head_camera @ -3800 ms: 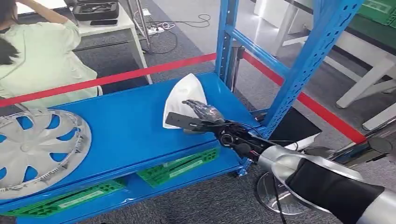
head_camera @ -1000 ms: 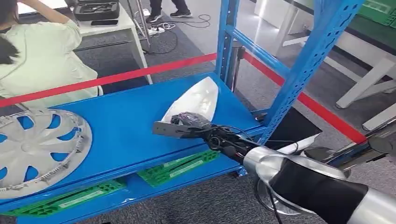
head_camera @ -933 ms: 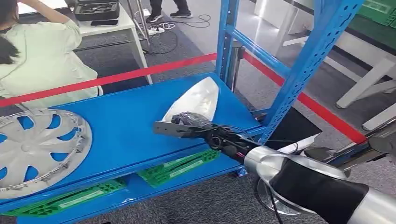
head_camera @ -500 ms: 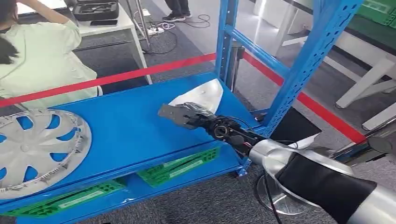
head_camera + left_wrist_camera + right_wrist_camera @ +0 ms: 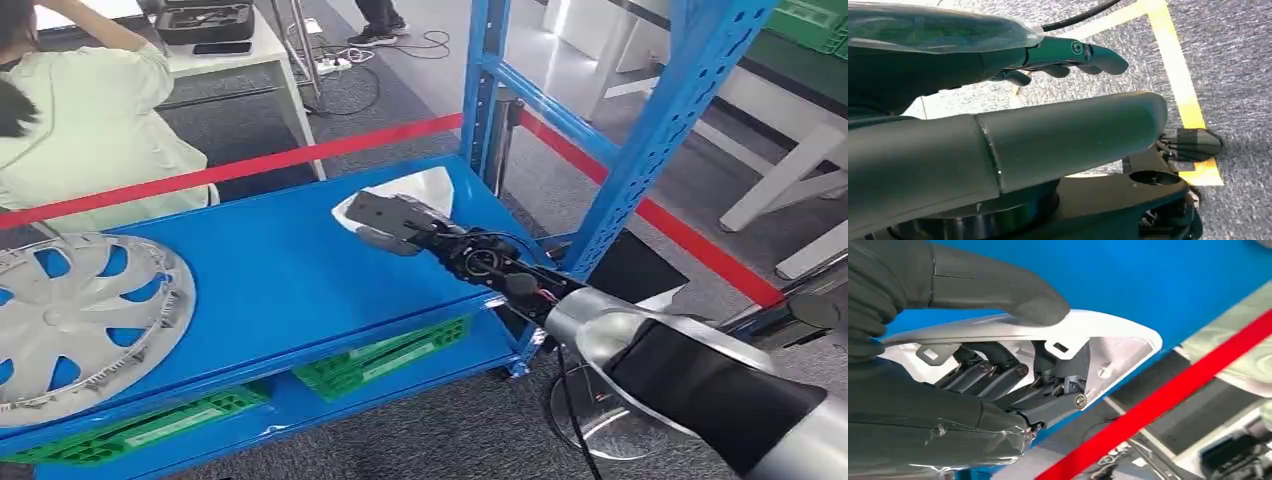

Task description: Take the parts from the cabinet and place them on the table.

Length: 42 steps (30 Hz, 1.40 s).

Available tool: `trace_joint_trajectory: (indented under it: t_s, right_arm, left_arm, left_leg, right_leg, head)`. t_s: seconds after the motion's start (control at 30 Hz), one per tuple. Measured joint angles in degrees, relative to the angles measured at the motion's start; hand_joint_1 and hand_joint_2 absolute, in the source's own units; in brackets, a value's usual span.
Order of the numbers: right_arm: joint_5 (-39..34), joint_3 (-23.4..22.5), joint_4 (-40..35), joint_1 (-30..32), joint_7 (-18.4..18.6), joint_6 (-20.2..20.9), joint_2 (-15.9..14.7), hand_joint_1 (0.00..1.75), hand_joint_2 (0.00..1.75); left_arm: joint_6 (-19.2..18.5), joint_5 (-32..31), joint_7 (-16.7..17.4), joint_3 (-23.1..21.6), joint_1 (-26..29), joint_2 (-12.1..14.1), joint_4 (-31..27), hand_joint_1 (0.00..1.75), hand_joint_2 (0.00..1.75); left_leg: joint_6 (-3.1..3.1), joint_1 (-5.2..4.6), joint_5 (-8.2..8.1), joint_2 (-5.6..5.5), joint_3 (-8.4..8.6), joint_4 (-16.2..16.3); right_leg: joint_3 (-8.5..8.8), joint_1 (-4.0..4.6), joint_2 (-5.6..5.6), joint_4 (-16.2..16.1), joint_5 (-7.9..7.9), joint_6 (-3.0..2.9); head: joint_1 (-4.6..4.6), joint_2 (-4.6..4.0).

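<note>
Since the earlier frame, the white part (image 5: 425, 190) has been tipped up off the blue shelf (image 5: 260, 270), gripped by the right hand (image 5: 400, 222) at about two o'clock from the hubcap (image 5: 85, 315). Setting it down remains; the left hand (image 5: 1068, 55) hangs empty, fingers apart.

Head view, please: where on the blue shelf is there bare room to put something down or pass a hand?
The widest bare patch of the blue shelf lies between the silver hubcap and the right hand, which grips the white part. The back strip under the red tape is bare too. It is crowded at the hubcap end and by the blue upright.
</note>
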Motion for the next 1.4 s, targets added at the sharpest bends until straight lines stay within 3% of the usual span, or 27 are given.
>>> trace_joint_trajectory:
  t_s: [0.73, 0.87, 1.0, 1.23, 1.4]
  right_arm:
    - [-1.4, -0.9, -3.5, -0.3, -1.4, 0.3, -0.7, 1.75, 1.75]
    - [-4.0, -1.3, -4.4, -0.4, -3.0, 1.8, -0.8, 1.75, 1.75]
    - [-10.2, -2.8, -7.0, -0.4, -4.0, 6.1, -1.0, 1.75, 1.75]
    - [-26.6, -4.3, -14.8, 1.5, -4.4, 19.8, -1.5, 1.75, 1.75]
    - [-31.3, -4.2, -19.8, 4.0, -4.5, 25.2, -1.5, 1.75, 1.75]
  left_arm:
    - [0.3, 0.8, -0.2, 0.0, 0.4, 0.2, 0.0, 0.0, 0.0]
    - [0.3, 1.0, -0.2, 0.0, 0.4, 0.2, 0.0, 0.0, 0.0]
    - [0.3, 1.1, -0.2, 0.0, 0.6, 0.2, 0.0, 0.0, 0.0]
    - [0.3, 0.9, -0.3, 0.0, 0.5, 0.8, 0.0, 0.0, 0.0]
    - [0.3, 0.4, -0.2, -0.2, 0.0, 1.5, 0.0, 0.0, 0.0]
  left_leg:
    - [0.0, 0.0, 0.0, 0.0, 0.0, 0.0]
    - [0.0, 0.0, 0.0, 0.0, -0.01, 0.0]
    - [0.0, 0.0, 0.0, 0.0, -0.01, 0.0]
    - [0.0, 0.01, 0.0, 0.01, 0.0, 0.0]
    - [-0.01, 0.01, -0.01, 0.0, -0.01, 0.0]
  right_leg:
    - [0.0, 0.0, 0.0, 0.0, 0.0, 0.0]
    - [0.0, 0.0, 0.0, 0.0, 0.0, 0.0]
    - [-0.01, 0.0, 0.0, 0.0, 0.0, 0.0]
    - [-0.03, 0.0, 0.0, 0.0, -0.01, 0.0]
    - [0.0, 0.01, 0.0, 0.0, -0.01, -0.01]
  head:
    - [0.0, 0.0]
    - [0.0, 0.0]
    - [0.02, 0.0]
    - [0.0, 0.0]
    - [0.0, 0.0]
